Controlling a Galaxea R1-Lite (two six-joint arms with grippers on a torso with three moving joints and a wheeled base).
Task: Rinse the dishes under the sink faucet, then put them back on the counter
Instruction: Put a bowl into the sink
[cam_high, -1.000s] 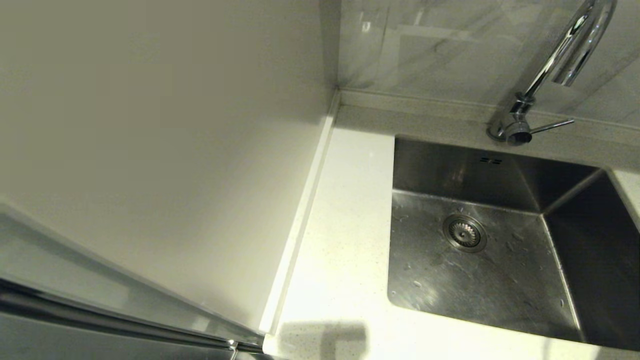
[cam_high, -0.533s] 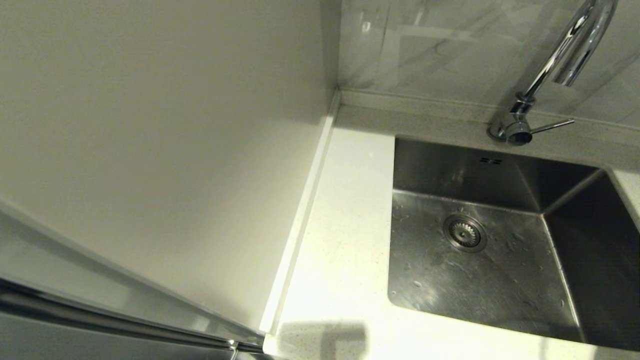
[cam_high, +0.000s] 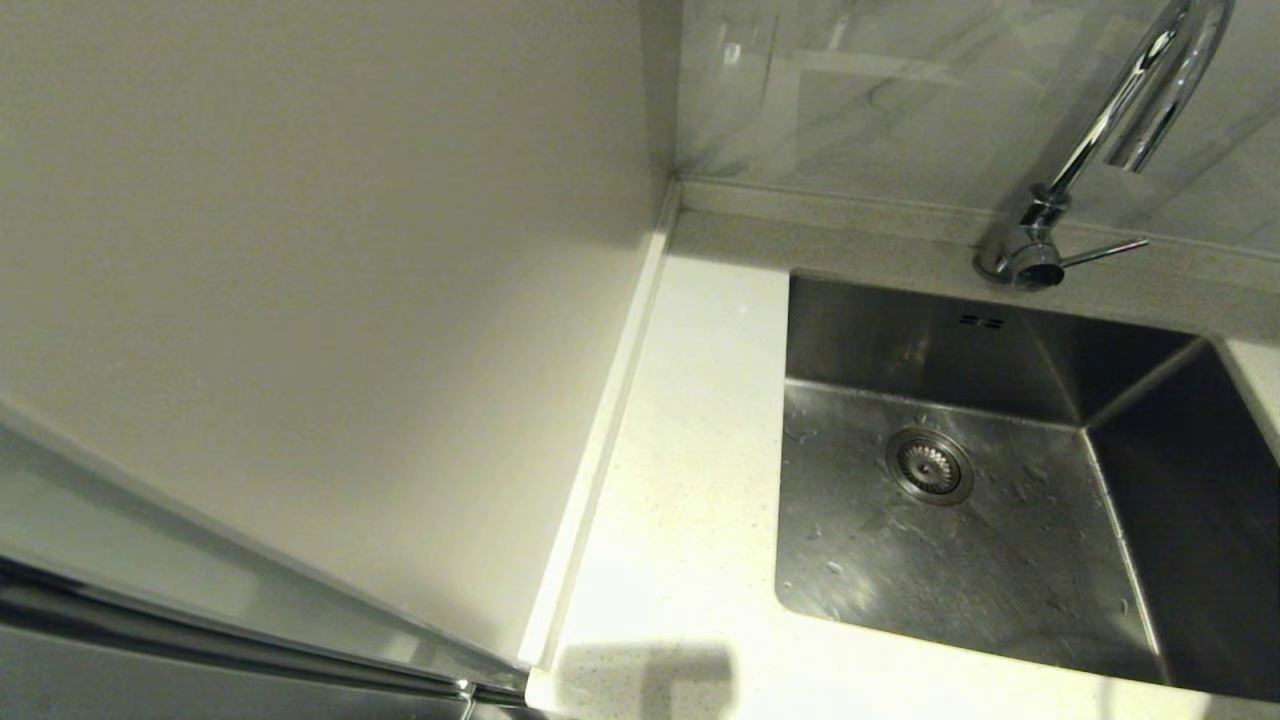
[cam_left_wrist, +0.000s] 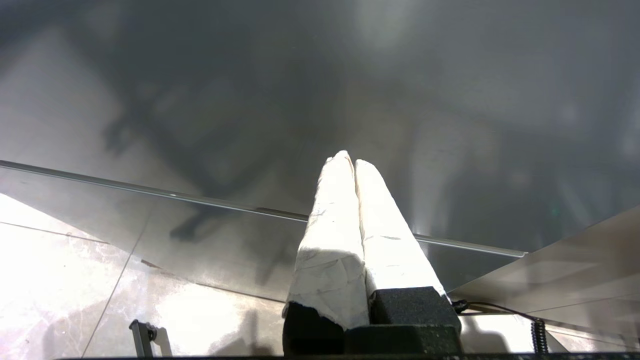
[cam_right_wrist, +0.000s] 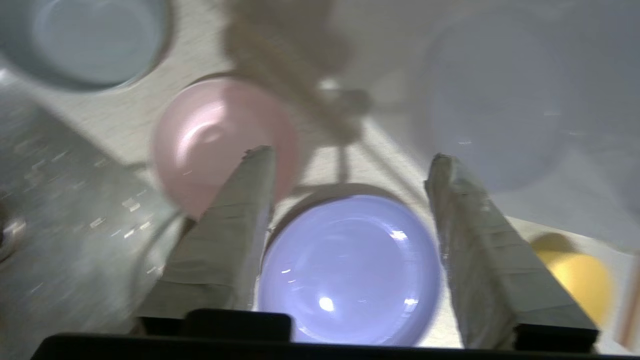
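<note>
Hovering above the lilac plate (cam_right_wrist: 350, 265) with the right tool (cam_right_wrist: 350, 154), fingers spread wide to either side of it and clamped on nothing. Lying flat on the white table (cam_right_wrist: 550, 212), that plate, with the pink bowl (cam_right_wrist: 210, 135) just beside it and the blue-grey bowl (cam_right_wrist: 85, 35) a little further off. Also a blurred yellow thing (cam_right_wrist: 575, 275) near one finger, not identifiable. Cannot tell whether touching the plate or hanging clear of it. Showing no dish in the sink (cam_high: 900, 340) in the head view, only droplets on the steel, and no water from the faucet (cam_high: 1100, 140). Parked away from the work with the left tool (cam_left_wrist: 352, 162), fingers pressed together, holding nothing.

Probably either letting go of the plate or lining up to take it.

- **For a pick:** come in low at the rim rather than the middle, since flat, shallow and likely slippery if wet. Slide one finger under the lip, close gently, and check for a firm hold before lifting. Keep clear of the pink bowl beside the nearer finger.
- **For a retreat:** rise straight up, avoiding any drag across the rim.
</note>
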